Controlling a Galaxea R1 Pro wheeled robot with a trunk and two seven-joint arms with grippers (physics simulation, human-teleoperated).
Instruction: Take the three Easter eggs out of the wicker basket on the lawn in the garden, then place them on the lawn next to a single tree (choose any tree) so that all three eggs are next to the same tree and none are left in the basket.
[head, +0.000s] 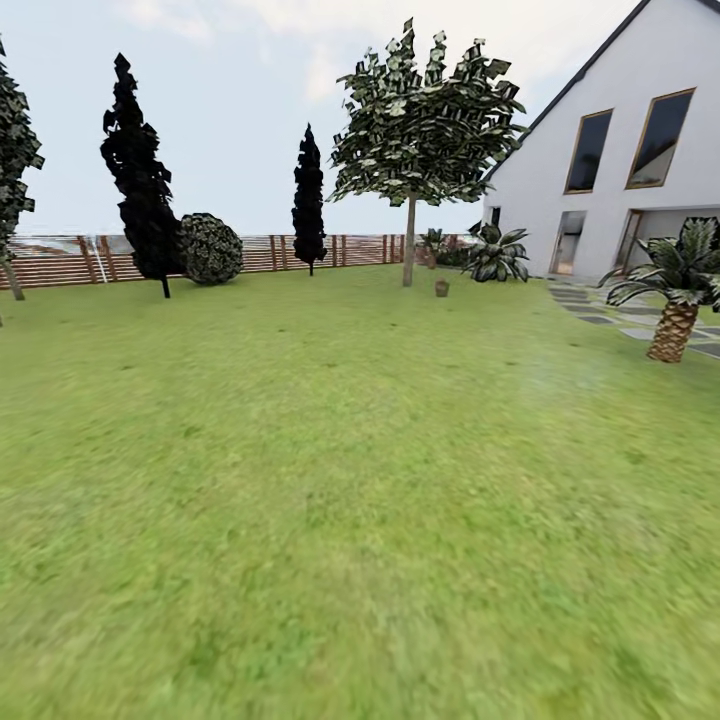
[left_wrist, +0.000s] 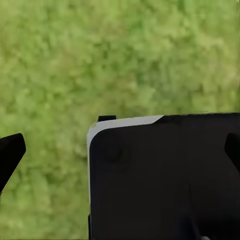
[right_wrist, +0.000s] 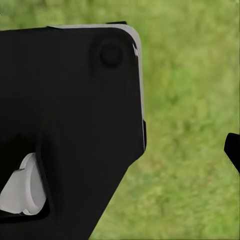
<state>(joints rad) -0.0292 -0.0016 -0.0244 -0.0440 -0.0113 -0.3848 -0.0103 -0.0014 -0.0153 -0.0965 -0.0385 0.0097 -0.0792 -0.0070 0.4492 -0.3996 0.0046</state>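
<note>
Far across the lawn (head: 330, 480), the wicker basket (head: 441, 288) is a tiny brown shape on the grass just right of the tree (head: 409, 240), which has a pale trunk and a blocky green canopy. The Easter eggs cannot be made out at this distance. In the left wrist view my left gripper (left_wrist: 121, 150) is open, its dark fingertips (left_wrist: 11, 152) at both edges of the picture, over grass and a black part of my own body. In the right wrist view my right gripper (right_wrist: 120, 150) looks open, with one fingertip (right_wrist: 233, 150) at the edge and nothing held.
Two dark cypress trees (head: 140, 180) (head: 309, 200) and a round shrub (head: 211, 248) stand before the slatted fence (head: 60, 260). A white house (head: 620, 170), a broad-leaved plant (head: 496, 255), a palm (head: 675, 290) and grey stepping stones (head: 600, 310) lie to the right.
</note>
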